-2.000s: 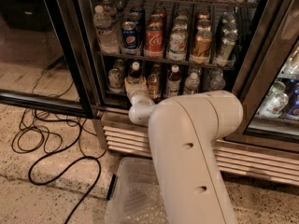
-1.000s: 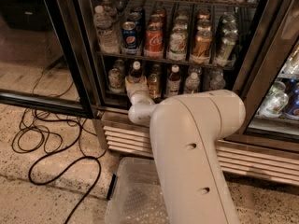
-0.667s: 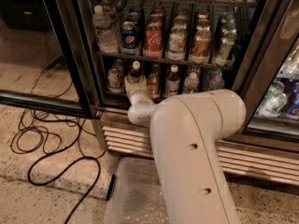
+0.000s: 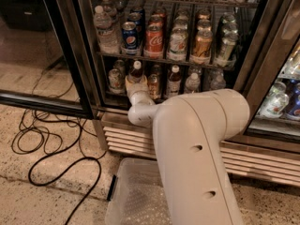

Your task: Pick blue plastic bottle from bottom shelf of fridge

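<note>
The fridge (image 4: 70,55) stands open in front of me, its glass door swung to the left. On the bottom shelf (image 4: 115,93) stands a row of small bottles. The blue plastic bottle (image 4: 136,71), with a white cap and dark reddish-brown body, is near the left of that row. My gripper (image 4: 136,84) reaches into the shelf right at this bottle's lower body, which it hides. An amber-bodied bottle (image 4: 153,83) stands just to the right of it. My white arm (image 4: 197,144) fills the lower right of the view.
The rack above holds soda cans (image 4: 154,39) and a water bottle (image 4: 105,27). Another dark bottle (image 4: 174,78) and a clear bottle (image 4: 192,82) stand further right. The steel base grille (image 4: 262,161), a clear plastic bin (image 4: 136,196) and a black cable (image 4: 51,158) lie below.
</note>
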Available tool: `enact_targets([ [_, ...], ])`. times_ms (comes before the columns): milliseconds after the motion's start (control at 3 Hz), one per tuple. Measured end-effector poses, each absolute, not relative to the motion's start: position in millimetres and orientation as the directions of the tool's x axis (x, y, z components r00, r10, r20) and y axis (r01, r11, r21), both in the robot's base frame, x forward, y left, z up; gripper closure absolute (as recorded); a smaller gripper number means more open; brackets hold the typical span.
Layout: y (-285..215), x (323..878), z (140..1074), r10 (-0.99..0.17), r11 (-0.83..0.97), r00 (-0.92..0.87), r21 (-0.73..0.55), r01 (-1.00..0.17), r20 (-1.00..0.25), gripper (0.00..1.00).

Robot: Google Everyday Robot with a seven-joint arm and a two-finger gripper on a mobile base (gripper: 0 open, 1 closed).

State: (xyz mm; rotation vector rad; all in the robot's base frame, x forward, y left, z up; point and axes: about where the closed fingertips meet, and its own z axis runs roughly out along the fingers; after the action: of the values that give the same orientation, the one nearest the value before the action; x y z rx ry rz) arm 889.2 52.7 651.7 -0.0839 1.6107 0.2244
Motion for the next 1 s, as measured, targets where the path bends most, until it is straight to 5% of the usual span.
enact_targets([
  [1000, 49.1, 870.6, 664.0, 0.117, 0.978, -0.036, 0.121, -0.171, -0.992, 1.00],
])
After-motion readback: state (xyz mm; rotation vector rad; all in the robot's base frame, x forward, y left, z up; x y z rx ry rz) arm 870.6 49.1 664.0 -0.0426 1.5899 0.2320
